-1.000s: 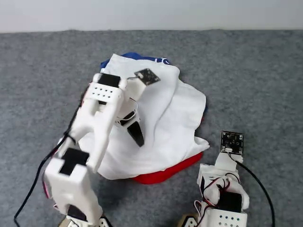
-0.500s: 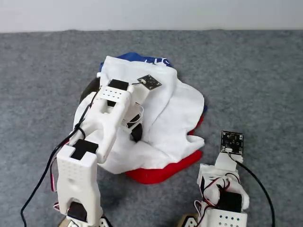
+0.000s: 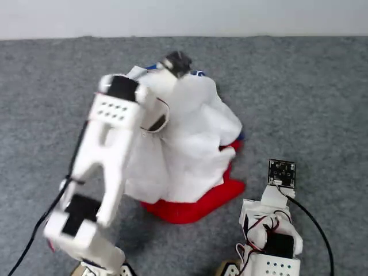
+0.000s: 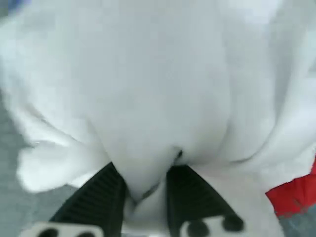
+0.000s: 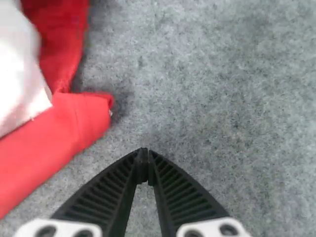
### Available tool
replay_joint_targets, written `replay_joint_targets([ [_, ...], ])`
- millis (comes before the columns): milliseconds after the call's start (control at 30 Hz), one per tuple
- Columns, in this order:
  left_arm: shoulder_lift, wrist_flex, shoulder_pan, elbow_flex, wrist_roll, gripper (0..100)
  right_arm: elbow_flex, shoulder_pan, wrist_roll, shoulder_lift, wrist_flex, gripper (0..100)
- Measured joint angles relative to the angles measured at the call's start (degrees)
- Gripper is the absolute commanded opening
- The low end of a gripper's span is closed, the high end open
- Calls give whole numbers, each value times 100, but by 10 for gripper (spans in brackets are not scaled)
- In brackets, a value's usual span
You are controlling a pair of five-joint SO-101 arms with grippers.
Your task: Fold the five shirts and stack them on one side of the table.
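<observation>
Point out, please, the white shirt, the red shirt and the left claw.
white shirt [image 3: 190, 144]: high view, its bunched middle.
red shirt [image 3: 192, 206]: high view, its near fold.
left claw [image 4: 145, 180]: left wrist view, midway between its fingertips.

Grey felt table [image 3: 322, 86], white wall [image 3: 184, 17] behind

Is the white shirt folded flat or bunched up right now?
Bunched up, not folded. The left claw is shut on a pinch of the white shirt, which hangs in loose creases over the red shirt.
</observation>
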Motion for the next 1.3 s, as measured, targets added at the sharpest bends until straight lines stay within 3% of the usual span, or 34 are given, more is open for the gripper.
replay_joint_targets([
  [167,-835,0,-791,-18,0,12,0,0,0,0,0,9],
  [433,-1196,-387,-3191,-18,-167,13,0,0,0,0,0,9],
  [800,-1196,-1266,-5705,-18,-686,13,0,0,0,0,0,9],
  [1100,-1196,-2374,-7367,-18,-1037,13,0,0,0,0,0,9],
  [1300,-1196,-3130,-8088,-18,-1073,13,0,0,0,0,0,9],
])
